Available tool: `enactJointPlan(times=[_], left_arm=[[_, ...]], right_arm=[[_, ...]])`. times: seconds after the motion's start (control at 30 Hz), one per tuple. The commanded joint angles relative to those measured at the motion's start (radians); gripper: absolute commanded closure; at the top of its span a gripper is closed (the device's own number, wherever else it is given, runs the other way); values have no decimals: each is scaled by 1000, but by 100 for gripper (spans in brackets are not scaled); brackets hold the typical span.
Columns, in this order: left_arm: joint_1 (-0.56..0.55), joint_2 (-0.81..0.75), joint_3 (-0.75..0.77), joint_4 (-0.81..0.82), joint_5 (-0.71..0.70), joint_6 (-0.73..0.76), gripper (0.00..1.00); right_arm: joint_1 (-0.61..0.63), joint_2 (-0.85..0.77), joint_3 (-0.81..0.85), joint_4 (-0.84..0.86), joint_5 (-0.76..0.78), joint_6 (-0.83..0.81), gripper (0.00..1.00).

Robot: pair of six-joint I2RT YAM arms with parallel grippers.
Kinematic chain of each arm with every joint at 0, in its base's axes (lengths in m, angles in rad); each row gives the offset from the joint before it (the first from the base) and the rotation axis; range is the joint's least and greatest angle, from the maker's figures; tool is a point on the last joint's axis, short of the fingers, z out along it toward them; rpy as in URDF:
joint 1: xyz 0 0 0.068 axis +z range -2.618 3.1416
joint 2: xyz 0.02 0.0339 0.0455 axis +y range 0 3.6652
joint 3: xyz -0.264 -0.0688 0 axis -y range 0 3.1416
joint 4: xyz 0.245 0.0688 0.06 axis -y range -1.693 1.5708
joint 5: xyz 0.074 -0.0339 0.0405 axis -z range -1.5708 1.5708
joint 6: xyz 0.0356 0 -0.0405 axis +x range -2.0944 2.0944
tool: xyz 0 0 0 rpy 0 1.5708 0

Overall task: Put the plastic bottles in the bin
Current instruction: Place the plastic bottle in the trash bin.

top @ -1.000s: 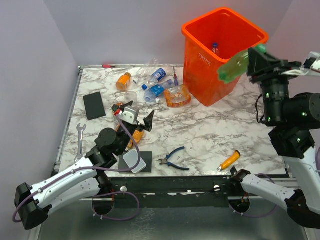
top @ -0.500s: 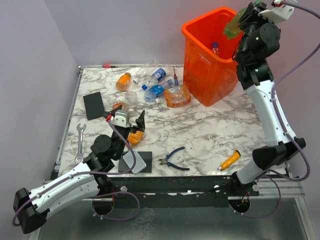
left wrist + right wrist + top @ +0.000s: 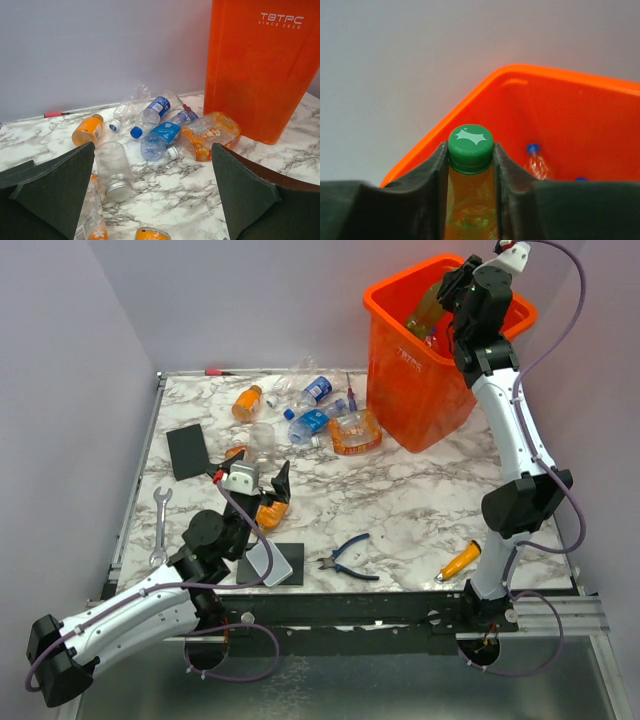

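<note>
Right pincer (image 3: 470, 165), shut on the neck of the green-capped bottle (image 3: 470, 142), holds it at the mouth of the bin (image 3: 405, 390) so that letting go should drop it inside (others already lie there). My right arm (image 3: 510, 430) stretches high. My left pincer (image 3: 262, 480) hangs wide open, well above the loose bottles (image 3: 310, 410) on the table (image 3: 420, 500).
</note>
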Motion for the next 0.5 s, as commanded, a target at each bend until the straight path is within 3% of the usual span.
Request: enactJointPlan(times=[0.0,0.07,0.23,0.37,0.47], left_arm=[[-1,1,-5,6,8,-5,1],[-1,7,-5,6,13,-4,1],[0,29,-2,0,26,-5,1],[1,48,-2,-4,17,-4,1],[1,66,-2,-4,3,2,1]], right_arm=[[-4,-11,-23,-57,-95,13,49],[-5,-17,-14,-78,-115,6,29],[-4,-93,-26,-52,-152,14,10],[8,-192,-45,-36,-208,62,9],[68,-340,-179,22,-270,68,9]])
